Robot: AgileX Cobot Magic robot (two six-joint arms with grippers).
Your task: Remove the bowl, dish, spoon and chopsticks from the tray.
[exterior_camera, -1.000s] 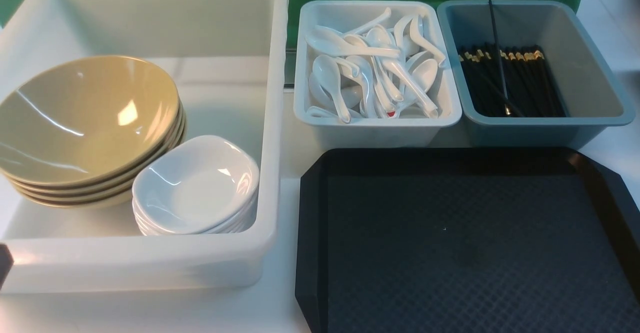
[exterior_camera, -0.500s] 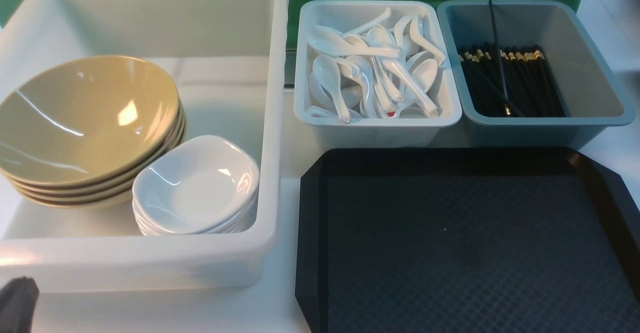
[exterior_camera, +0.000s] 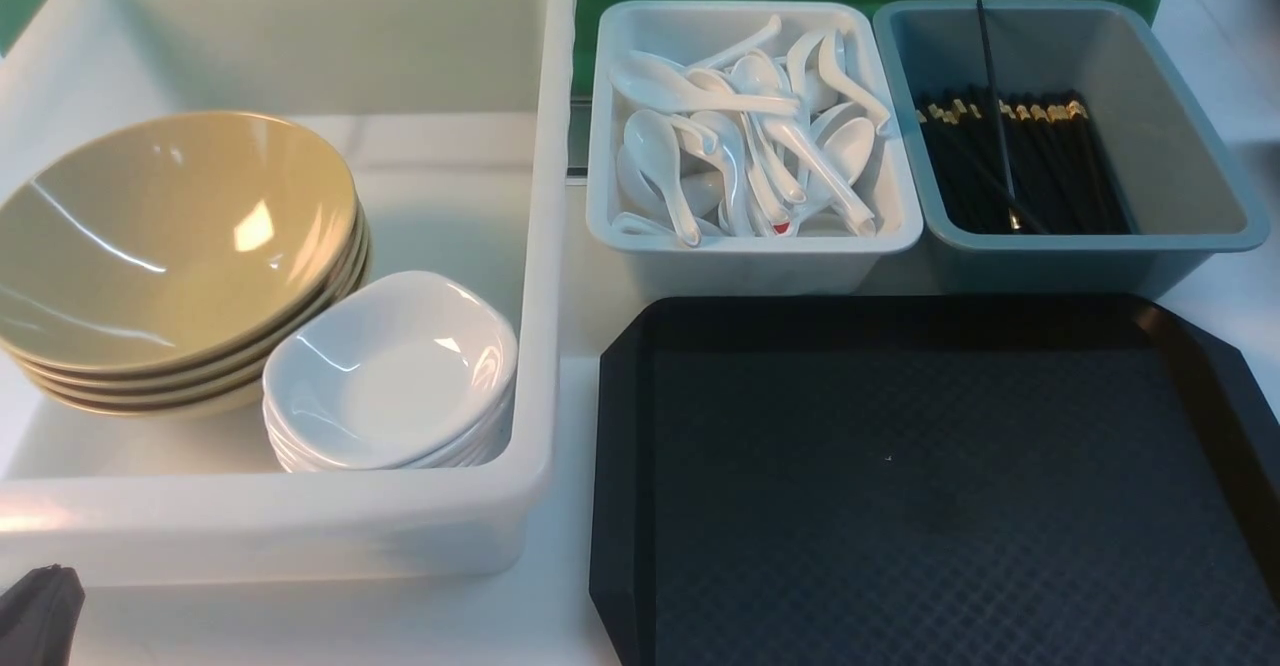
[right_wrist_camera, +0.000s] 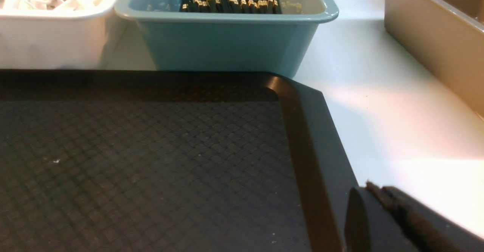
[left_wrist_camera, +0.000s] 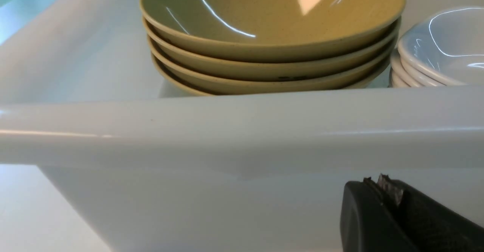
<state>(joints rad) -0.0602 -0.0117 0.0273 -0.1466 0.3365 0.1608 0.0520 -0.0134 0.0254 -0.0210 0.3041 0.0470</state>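
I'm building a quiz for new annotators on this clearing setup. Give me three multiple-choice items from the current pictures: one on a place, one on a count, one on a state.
1. Where do the chopsticks lie?
A. On the tray
B. In the grey-blue bin
C. In the white tub

2. How many olive-tan bowls are stacked in the tub?
A. Two
B. Four
C. Six

3. What state is the tray in?
A. Bare, with nothing on its textured surface
B. Holding one bowl
C. Holding a spoon and a dish

Key:
1 B: the black sticks with gold bands sit inside the grey-blue bin behind the tray.
2 B: the left wrist view shows four rims one above another in the white tub.
3 A: the front and right wrist views show only its diamond texture.
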